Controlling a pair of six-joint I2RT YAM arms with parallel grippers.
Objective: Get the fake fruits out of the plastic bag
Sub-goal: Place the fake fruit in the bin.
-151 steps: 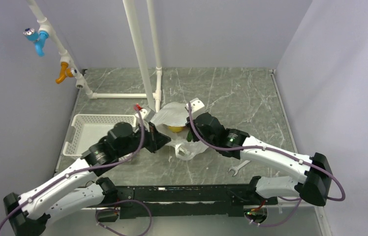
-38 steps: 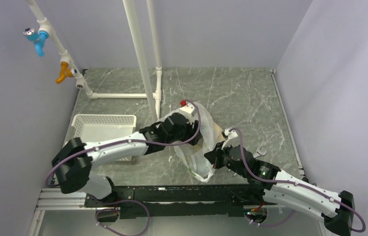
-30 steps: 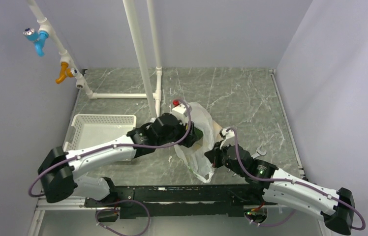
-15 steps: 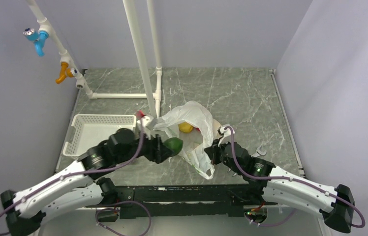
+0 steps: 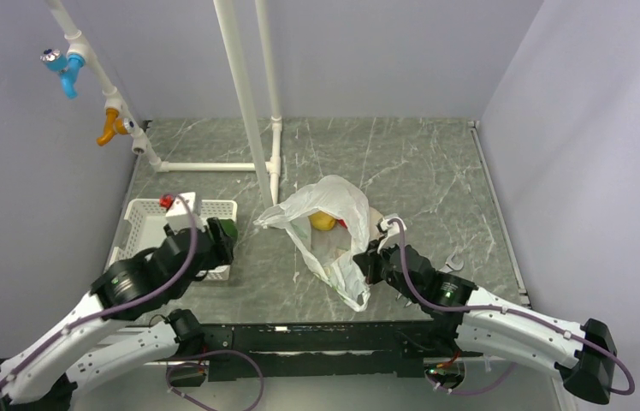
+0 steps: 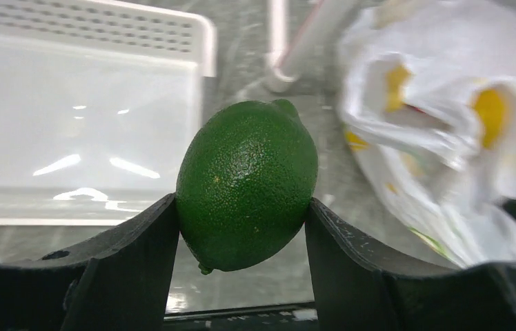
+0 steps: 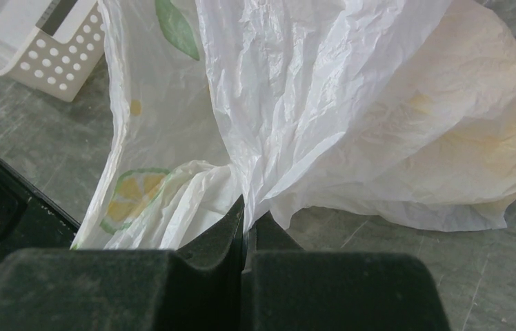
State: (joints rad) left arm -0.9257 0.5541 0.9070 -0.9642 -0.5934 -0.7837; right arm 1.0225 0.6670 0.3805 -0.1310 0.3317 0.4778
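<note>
Our left gripper (image 6: 241, 219) is clamped on the dark green fruit (image 6: 245, 179), which hangs clear of the plastic bag (image 5: 338, 201) at the right edge of the white tray (image 5: 141, 208), a likely place to set it down. Our right gripper (image 7: 243, 231) is pinched shut on a fold at the bag's near side, anchoring it, we judge, so the mouth gapes. A yellow fruit (image 5: 322, 221) lies inside; we cannot make out any others.

Your right gripper (image 7: 244, 229) pinches a fold of the crinkled white plastic bag (image 7: 352, 103), a lemon print (image 7: 130, 194) just left of the pinch; a perforated tray (image 7: 38, 45) sits upper left.
</note>
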